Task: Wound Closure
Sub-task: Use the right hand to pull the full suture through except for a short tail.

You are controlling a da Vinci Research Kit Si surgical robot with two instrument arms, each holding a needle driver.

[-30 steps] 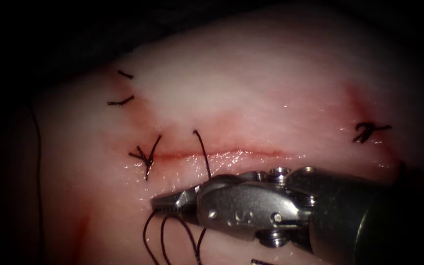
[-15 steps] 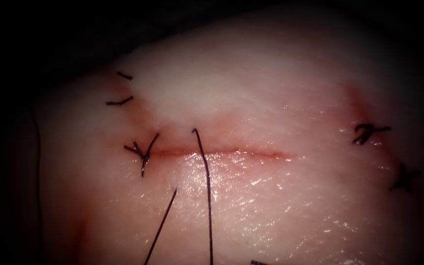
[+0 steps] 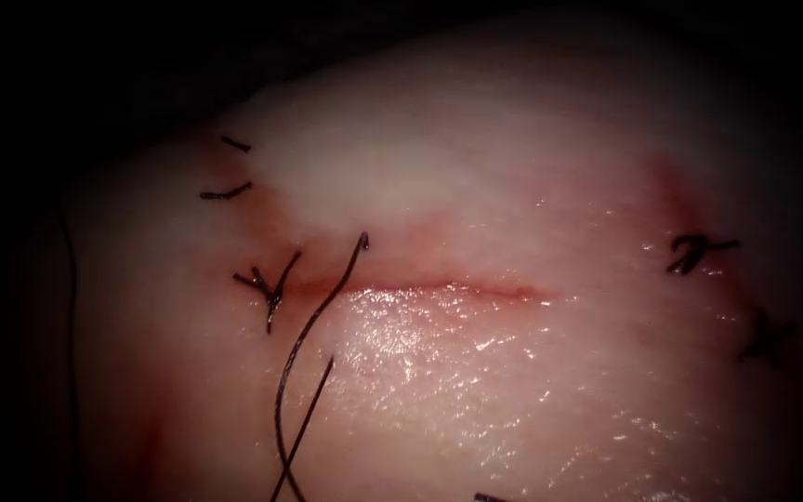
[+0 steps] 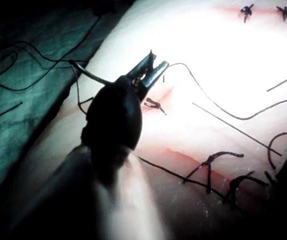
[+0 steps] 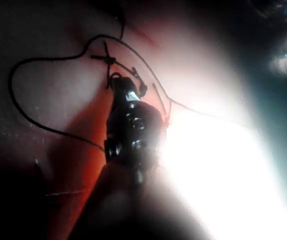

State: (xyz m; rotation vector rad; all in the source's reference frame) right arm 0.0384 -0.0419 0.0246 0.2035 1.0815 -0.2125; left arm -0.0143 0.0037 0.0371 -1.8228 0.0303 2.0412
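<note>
Sitting at one knot (image 3: 269,290) by cut's (image 3: 439,290) left end, thread (image 3: 313,316) lying untied; left end effector (image 4: 156,64) holding the needle, right end effector (image 5: 121,82) hovering, grip impossible to tell.

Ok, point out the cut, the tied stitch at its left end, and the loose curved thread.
cut (image 3: 439,288), endoscope view, on its red line.
tied stitch (image 3: 271,296), endoscope view, on the knot.
loose curved thread (image 3: 313,321), endoscope view, on its curve.
</note>
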